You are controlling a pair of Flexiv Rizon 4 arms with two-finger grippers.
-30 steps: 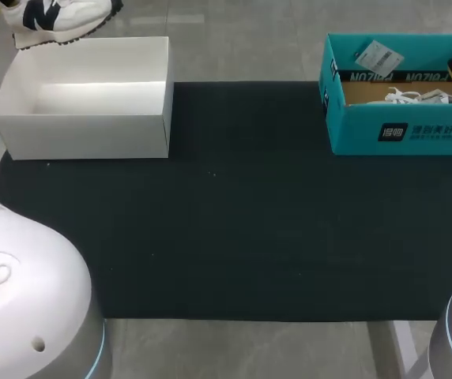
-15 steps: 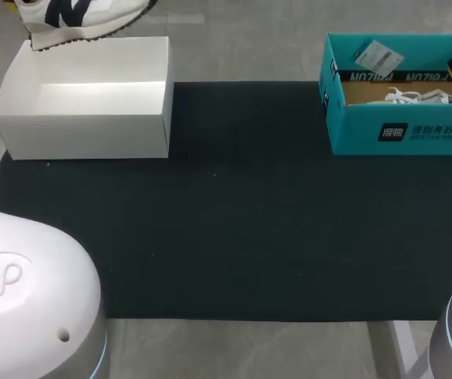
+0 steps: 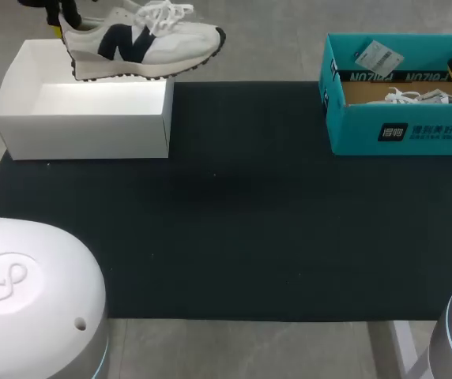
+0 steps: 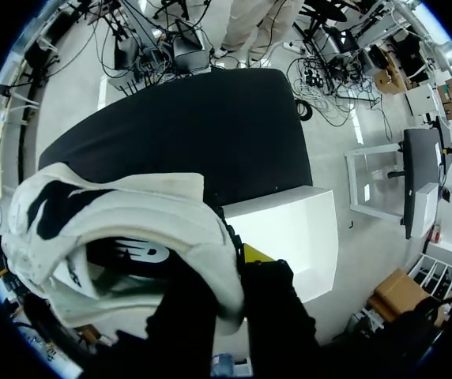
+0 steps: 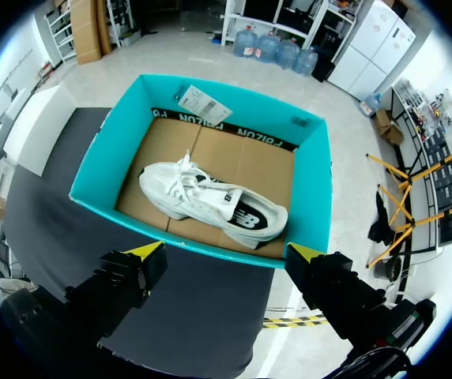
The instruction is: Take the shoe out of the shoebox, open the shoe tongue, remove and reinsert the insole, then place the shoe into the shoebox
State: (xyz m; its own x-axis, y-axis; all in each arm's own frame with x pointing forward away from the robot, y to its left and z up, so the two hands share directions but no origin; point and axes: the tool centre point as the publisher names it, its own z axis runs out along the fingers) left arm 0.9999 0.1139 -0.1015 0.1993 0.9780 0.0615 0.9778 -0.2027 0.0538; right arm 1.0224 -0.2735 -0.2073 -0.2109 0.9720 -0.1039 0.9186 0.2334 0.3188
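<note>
Far left, above white shoebox point(image 3: 84, 130): your left tool point(image 3: 56, 24) clenched on shoe point(image 3: 143, 43) at its heel, held aloft | step: take-out looks done; next you likely set it on the counter point(image 3: 234, 221), then open the tongue | right: right tool point(image 5: 227, 251) spread, empty, over teal shoebox point(image 3: 400, 130) holding second shoe point(image 5: 210, 201) | count: shoes 2, boxes 2, tools 2

You see a black-topped table standing above a grey floor point(image 3: 250, 47). Grey strips show beyond its far and near edges. Light's even, no hard shadows.
</note>
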